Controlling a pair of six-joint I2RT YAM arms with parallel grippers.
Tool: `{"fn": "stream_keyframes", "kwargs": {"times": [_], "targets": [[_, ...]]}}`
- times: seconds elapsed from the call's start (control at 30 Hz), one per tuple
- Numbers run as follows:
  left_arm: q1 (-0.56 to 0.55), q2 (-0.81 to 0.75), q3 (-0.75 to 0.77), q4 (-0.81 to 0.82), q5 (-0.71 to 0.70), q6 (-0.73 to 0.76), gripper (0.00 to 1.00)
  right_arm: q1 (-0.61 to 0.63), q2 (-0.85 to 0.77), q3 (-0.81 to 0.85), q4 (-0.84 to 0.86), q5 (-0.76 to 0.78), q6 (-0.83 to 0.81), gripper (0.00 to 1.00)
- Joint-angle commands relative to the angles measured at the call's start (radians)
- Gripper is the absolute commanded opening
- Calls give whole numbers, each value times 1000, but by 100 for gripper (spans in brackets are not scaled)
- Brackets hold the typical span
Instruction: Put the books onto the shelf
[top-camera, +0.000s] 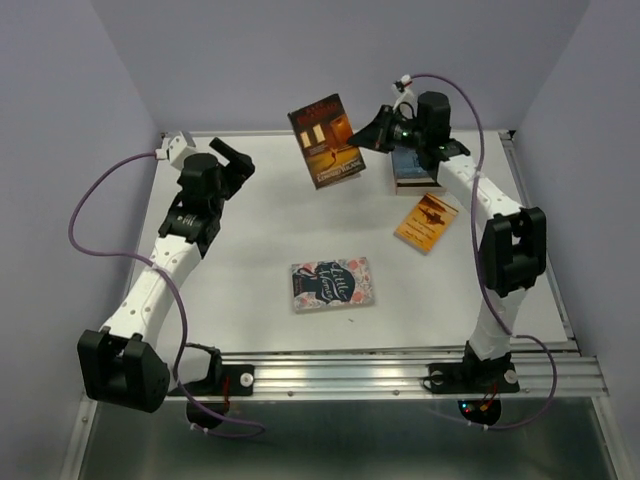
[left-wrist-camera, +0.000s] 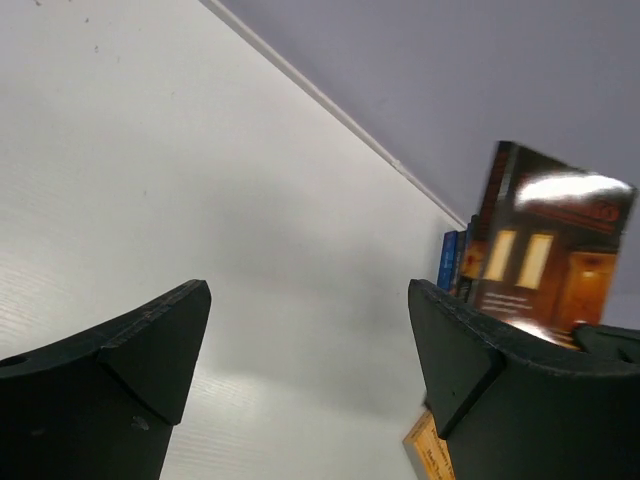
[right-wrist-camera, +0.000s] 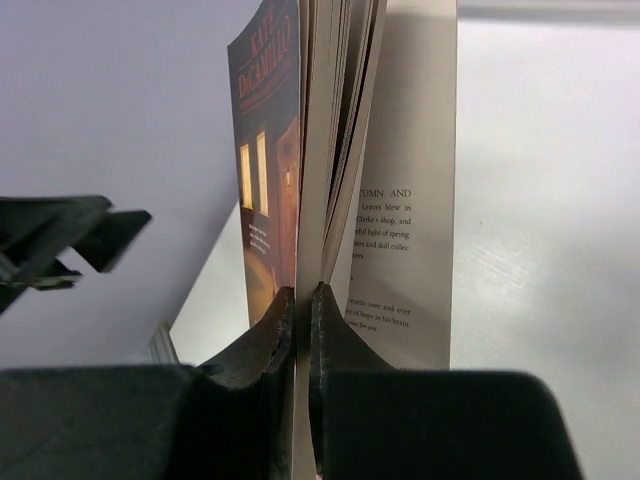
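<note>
Lifted book and waiting claw. We see the right claw (right-wrist-camera: 303, 300) pinched shut on the brown book (top-camera: 327, 140), which hangs in the air over the far part of the table (top-camera: 250, 240), its cover turned toward the top camera. The right wrist view explains the fanned look. The jaws clamp only a thin layer at one edge, so the other leaves splay sideways and a printed page lies bare. We judge this a shallow hold, apt to let the book swing or slip in carrying. The left claw (top-camera: 235, 160) stands wide with nothing between its jaws, near the far left corner and well apart from the held book. It seems free to steady that book or fetch another. Three more books rest flat: the flowered book (top-camera: 332, 283) near the centre, the orange book (top-camera: 427, 221) at the right beside the right arm (top-camera: 480, 200), and the blue book (top-camera: 408, 165) partly beneath that arm. The arm covers much of the blue book, so we cannot tell whether it is a single volume or a stack. Whether the pinched layer is the cover alone or the cover with some leaves is likewise unclear. We can make out no shelf in any view.
</note>
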Motion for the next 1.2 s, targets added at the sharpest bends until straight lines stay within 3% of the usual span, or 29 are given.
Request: {"fn": "stream_keyframes", "kwargs": {"times": [0.0, 0.27, 0.47, 0.83, 1.17], "targets": [[2, 4, -17, 22, -23, 21, 93, -72, -97, -13, 167, -48, 63, 1], [2, 48, -14, 25, 41, 83, 99, -322, -153, -59, 54, 43, -33, 1], [2, 88, -14, 25, 73, 104, 99, -402, -76, 2, -103, 101, -173, 1], [2, 142, -18, 22, 93, 127, 99, -470, 181, 192, -193, 37, -241, 1], [2, 189, 17, 3, 101, 140, 99, -479, 246, 244, -233, 119, -276, 1]]}}
